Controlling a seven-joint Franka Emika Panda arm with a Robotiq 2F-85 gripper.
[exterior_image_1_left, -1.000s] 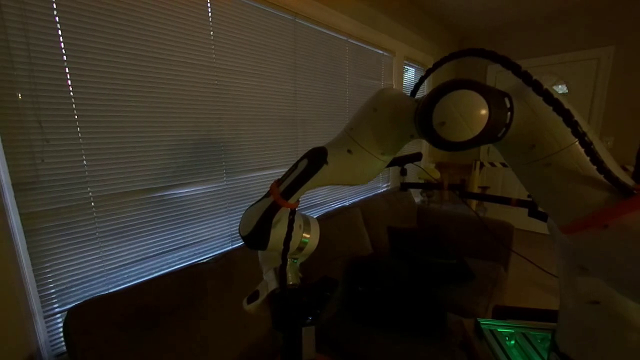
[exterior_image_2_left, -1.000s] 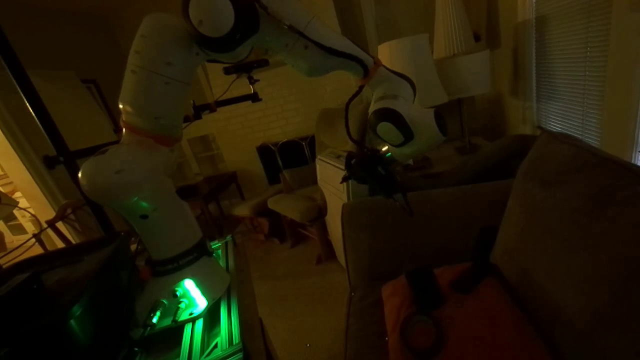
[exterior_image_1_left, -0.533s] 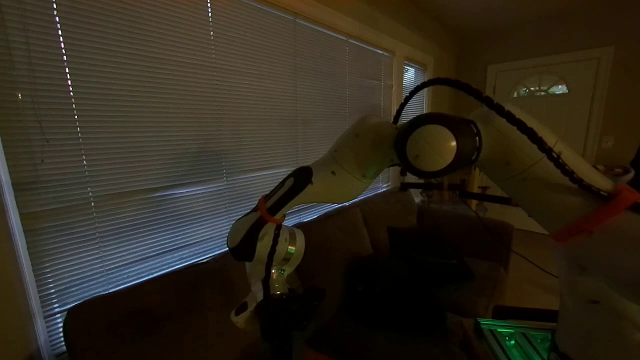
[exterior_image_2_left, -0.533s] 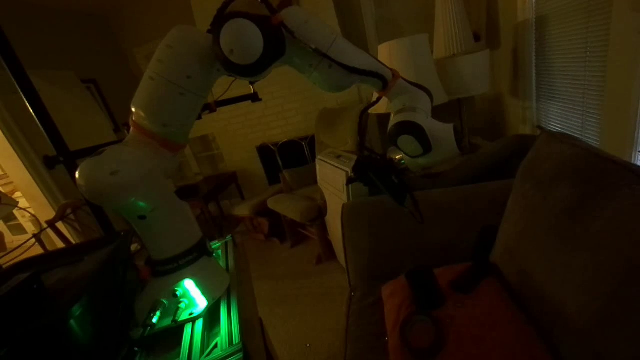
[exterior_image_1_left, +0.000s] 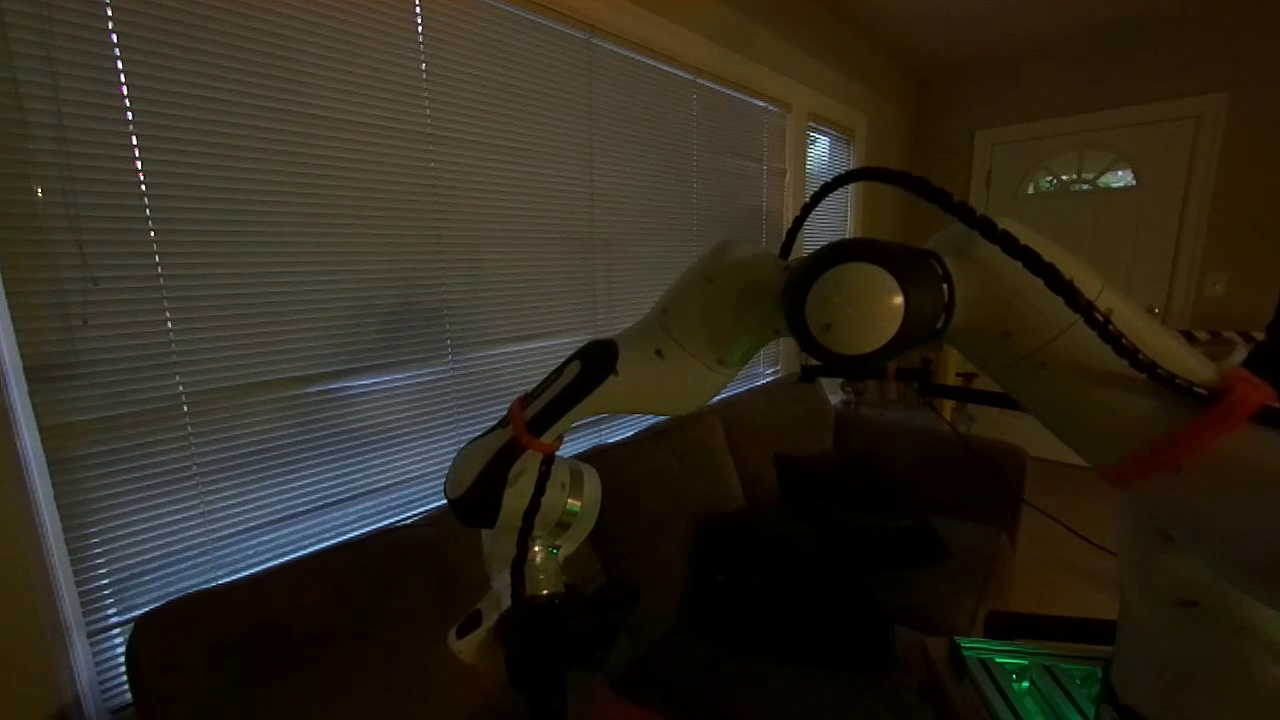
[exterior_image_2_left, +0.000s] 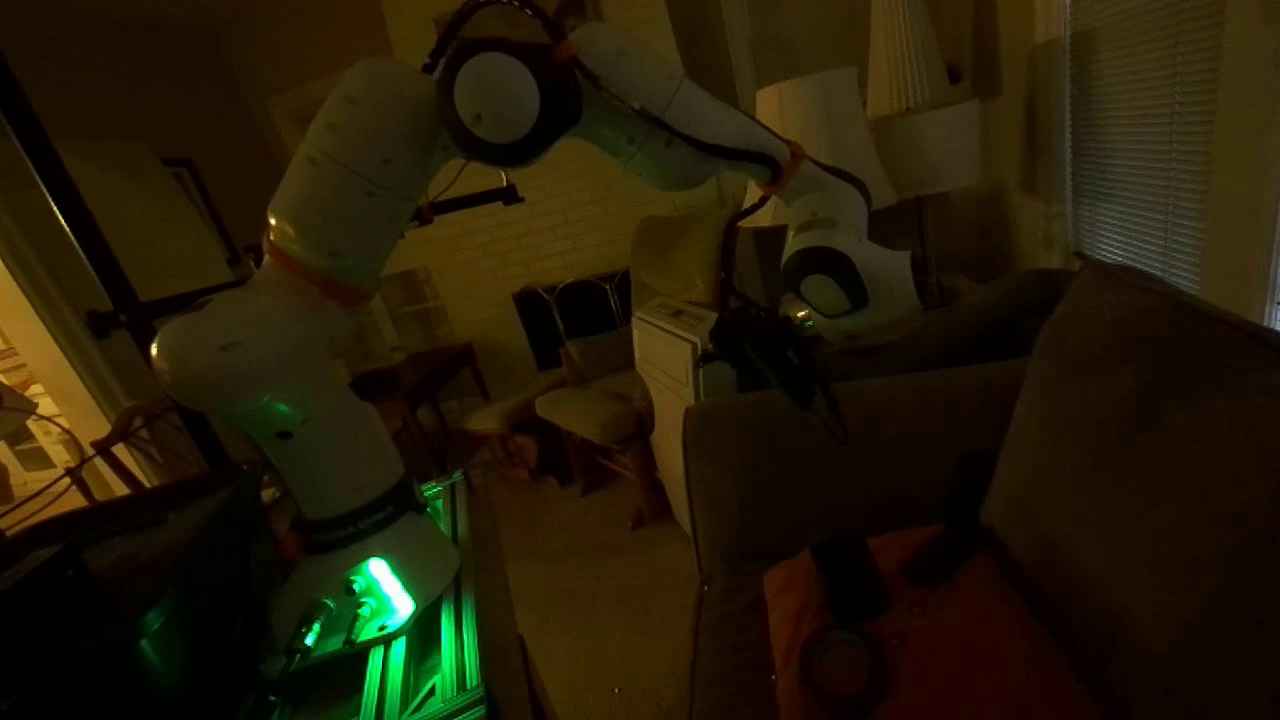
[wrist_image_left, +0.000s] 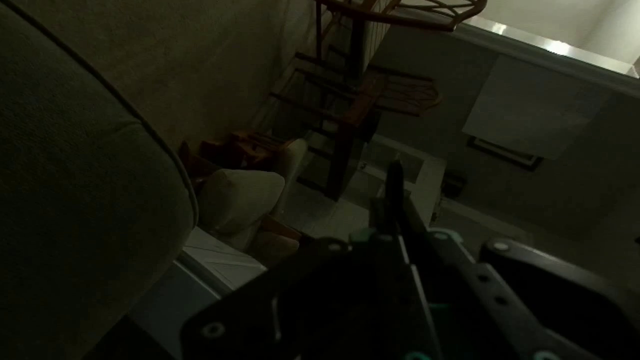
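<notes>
In the wrist view the Robotiq gripper (wrist_image_left: 394, 192) — jaws pressed together — juts up from lower centre, the sofa arm (wrist_image_left: 95, 170) filling the left side.

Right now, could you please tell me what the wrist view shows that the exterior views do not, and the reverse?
Only the wrist view: the jaws clearly shut; elsewhere they are too dark to judge.
Only the exterior views: window blinds, a door, lampshades.
Both: the sofa; also the padded chair and white box, seen in an exterior view.
</notes>
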